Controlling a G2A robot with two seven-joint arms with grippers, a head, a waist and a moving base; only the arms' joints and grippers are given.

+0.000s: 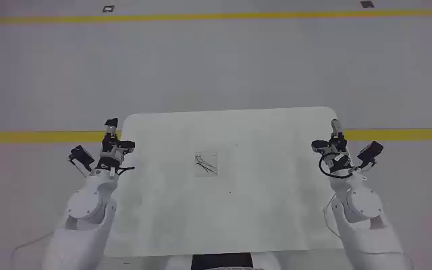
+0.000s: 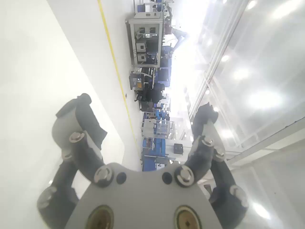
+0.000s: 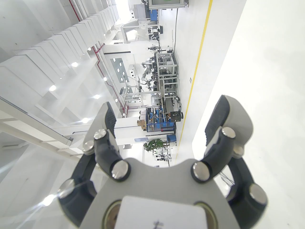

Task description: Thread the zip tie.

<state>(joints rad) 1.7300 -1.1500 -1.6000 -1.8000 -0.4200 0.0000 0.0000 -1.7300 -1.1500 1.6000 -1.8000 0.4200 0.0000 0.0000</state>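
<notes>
At opposite side edges of the table (image 1: 270, 202), my left jaws and right jaws both stand released, holding nothing. I judge the first pinch could skid off or gather several strands at once, because the zip tie (image 1: 206, 164) looks thin, flat and tangled with others. It lies at the table's middle, between the two sets of jaws and well apart from both.
</notes>
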